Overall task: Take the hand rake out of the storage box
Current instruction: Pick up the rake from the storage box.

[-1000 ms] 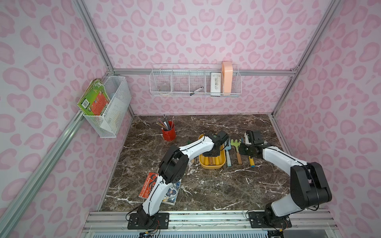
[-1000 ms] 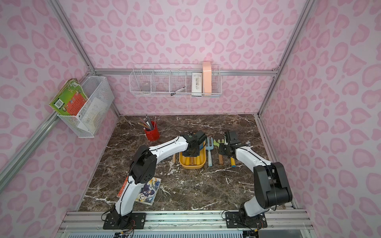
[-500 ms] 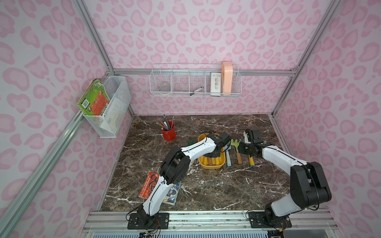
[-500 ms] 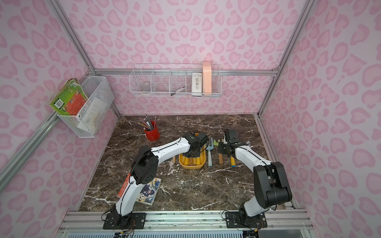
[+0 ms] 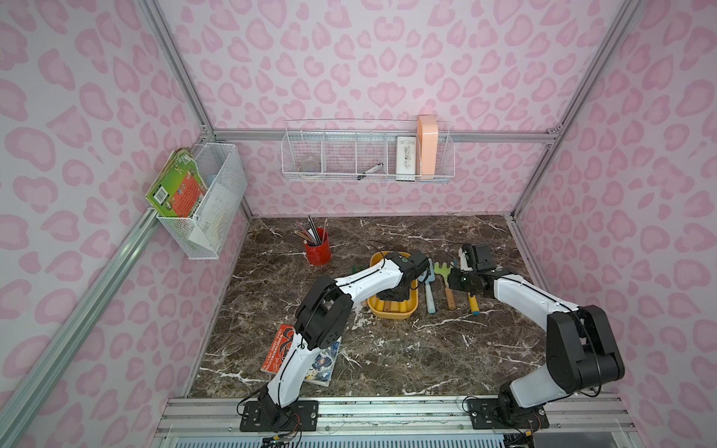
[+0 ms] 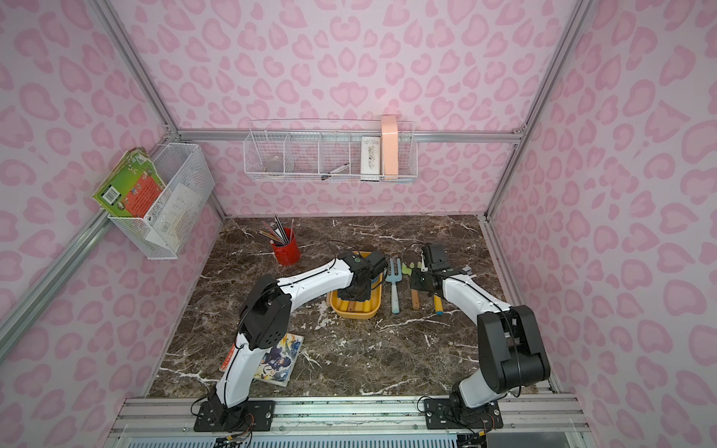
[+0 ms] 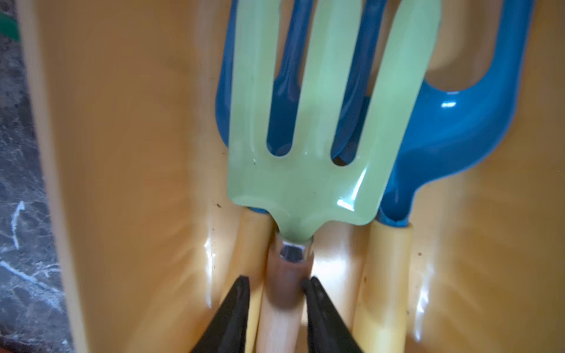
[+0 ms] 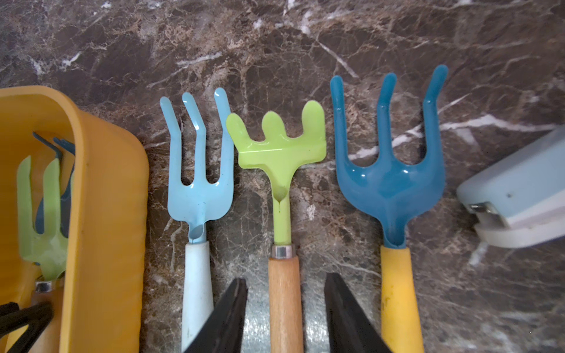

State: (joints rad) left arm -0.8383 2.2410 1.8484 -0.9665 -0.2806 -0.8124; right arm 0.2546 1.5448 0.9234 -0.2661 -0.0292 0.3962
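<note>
The yellow storage box (image 5: 392, 313) (image 7: 137, 152) sits mid-table. Inside it, a pale green hand rake (image 7: 305, 189) with a wooden handle lies on top of two blue tools with yellow handles. My left gripper (image 7: 276, 282) reaches down into the box (image 6: 355, 312). It is open, its jaws straddling the rake's wooden handle: one finger touches it and a narrow gap shows at the other. My right gripper (image 8: 286, 279) is open just right of the box, straddling the wooden handle of a lime green rake (image 8: 279, 152) that lies on the table, with gaps on both sides.
A light blue fork (image 8: 198, 183) and a dark blue fork (image 8: 388, 183) flank the lime rake on the marble. A pale blue device (image 8: 519, 189) lies further right. A red pencil cup (image 5: 318, 252) stands back left, and magazines (image 5: 318, 360) lie near the left arm's base.
The left wrist has shifted slightly over the box. The right arm has not moved.
</note>
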